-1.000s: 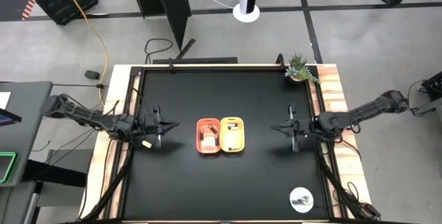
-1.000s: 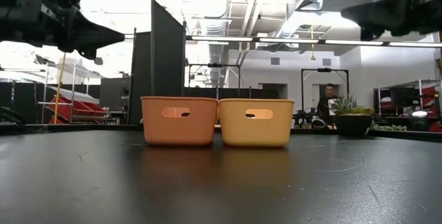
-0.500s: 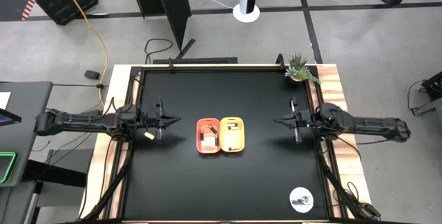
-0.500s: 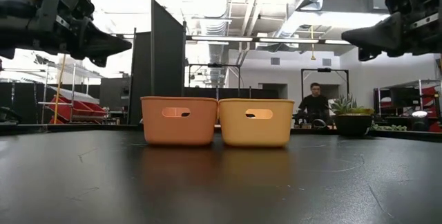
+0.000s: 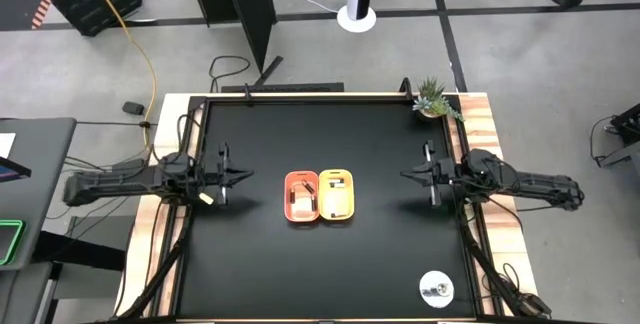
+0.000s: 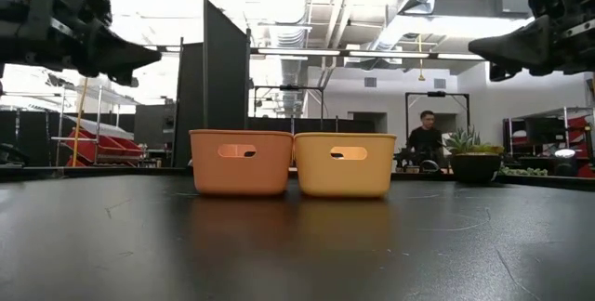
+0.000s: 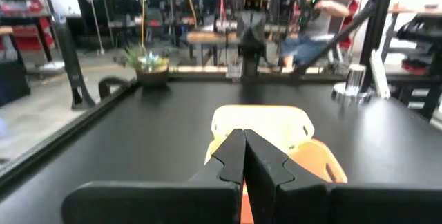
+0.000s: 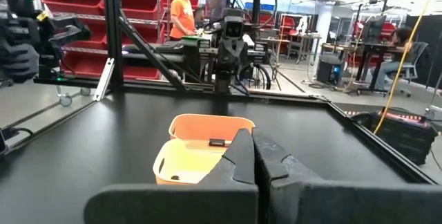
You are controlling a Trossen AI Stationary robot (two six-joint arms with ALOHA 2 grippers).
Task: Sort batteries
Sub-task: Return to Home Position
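**Grippers shut and empty at either side of the table**

Left gripper is seen pressed fully shut with nothing between its fingers, held above the table's left side and pointed at the trays. The right gripper is mirrored on the right side, its fingers likewise closed together on nothing. Both are held well clear of the surface in the low view.

At the middle of the black table, the orange tray and the yellow tray are set touching, side by side. The batteries can only be made out as small dark and pale marks inside the trays; their number cannot be told.

A potted plant is placed at the far right corner and a silvery disc near the front right edge. Beyond the table, grey floor is crossed by a yellow cable, and a black partition panel is stood behind. A person is seen in the room at the back, under bright ceiling lights and ducts.
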